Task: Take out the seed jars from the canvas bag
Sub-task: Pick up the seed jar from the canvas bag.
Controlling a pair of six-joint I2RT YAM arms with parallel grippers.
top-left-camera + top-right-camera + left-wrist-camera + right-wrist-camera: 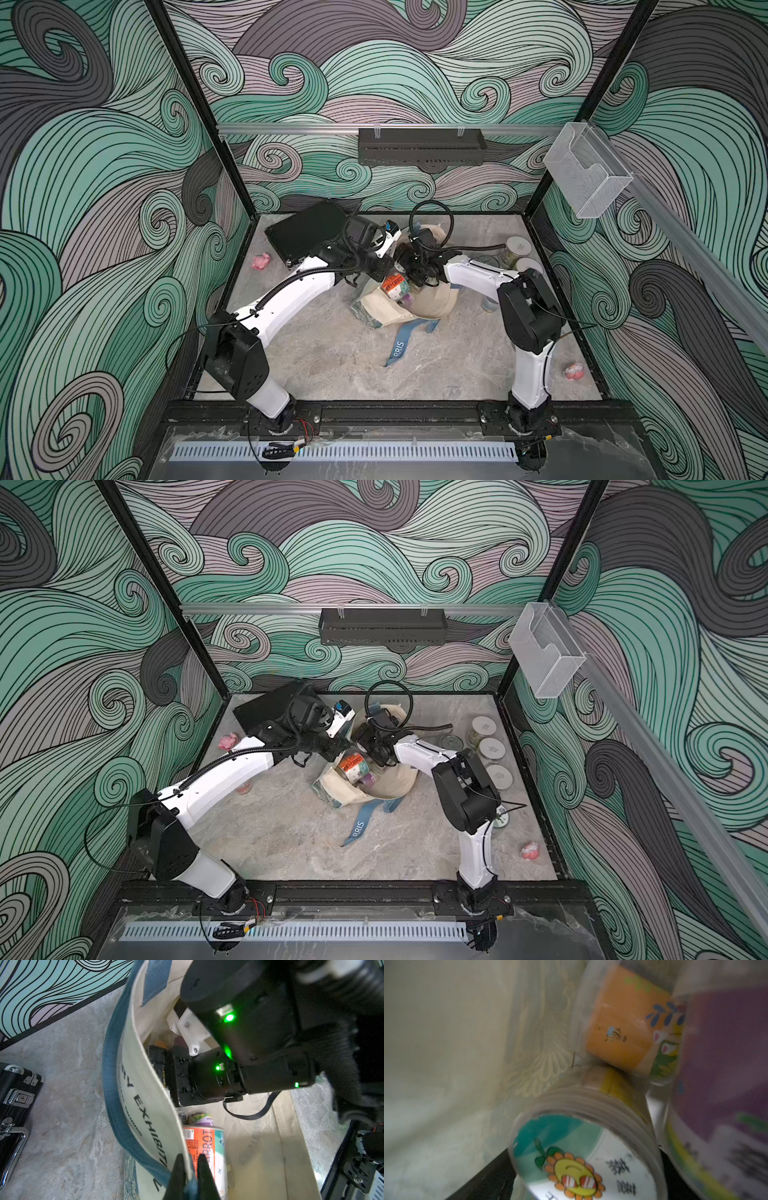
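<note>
Left hand [190, 1168] is clenching the rim of the bag [434, 305] on its 10 o'clock side, holding the mouth agape mid-counter [332, 365]. Right hand [417, 266] is reaching inside, jaws spread wide, grasping nothing, flanking a sunflower-lid jar [583, 1147]. Other jars [518, 246] are already standing out at 2 o'clock. The next pick seems underway, calling for a square squeeze and a lift clear of the carrot jar [394, 286]
</note>
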